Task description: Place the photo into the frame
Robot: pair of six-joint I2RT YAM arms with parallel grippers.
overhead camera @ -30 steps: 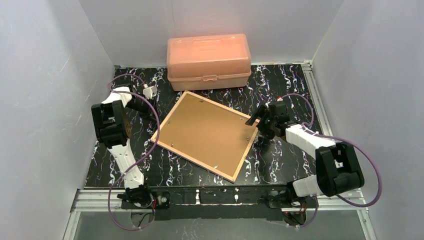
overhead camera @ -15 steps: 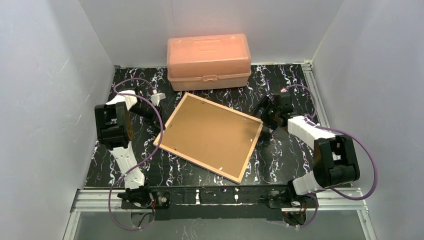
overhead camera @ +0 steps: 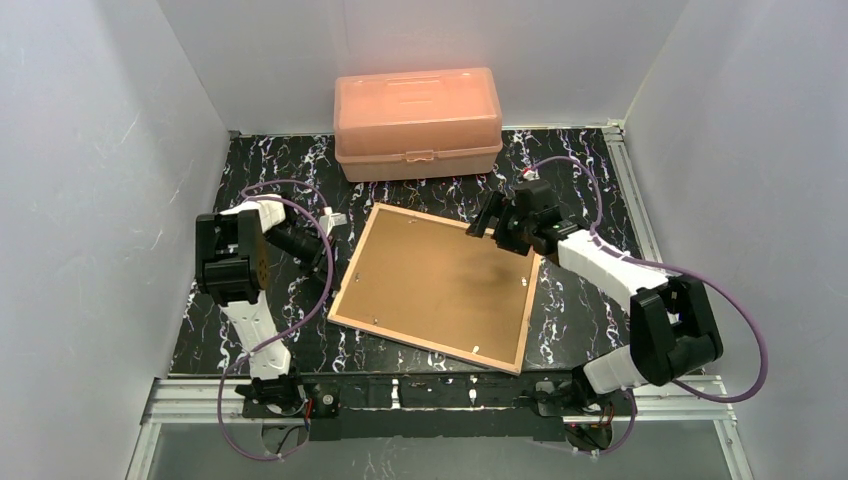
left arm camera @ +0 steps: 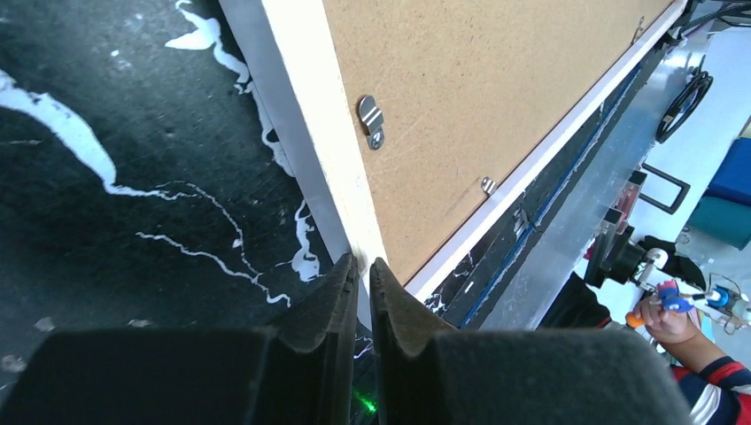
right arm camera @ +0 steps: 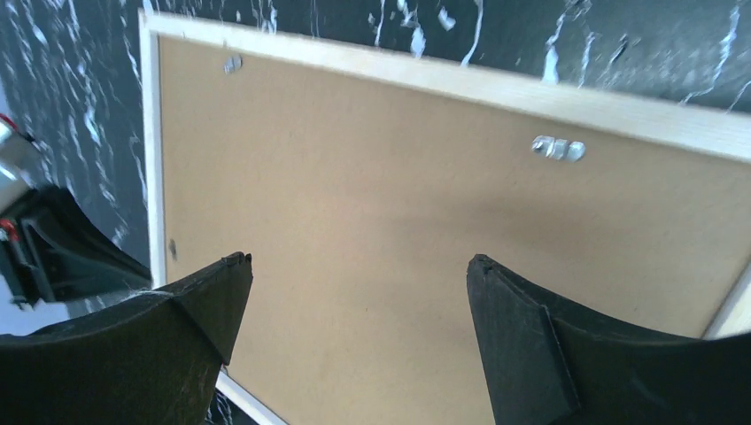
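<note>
Showing only a thin slit between its black fingers, the left gripper (left arm camera: 365,263) has its tips against the pale left rail of the frame (left arm camera: 323,133); whether it actually grips the rail cannot be told. The right gripper (right arm camera: 357,259), jaws spread wide and holding nothing, hangs over the brown backing board (right arm camera: 398,177) near the frame's far right corner. The frame lies back-up, slightly turned, mid-table (overhead camera: 420,195), with small metal clips (left arm camera: 372,122) along its rails. An orange plastic box (overhead camera: 418,110) stands behind, apart from it.
</note>
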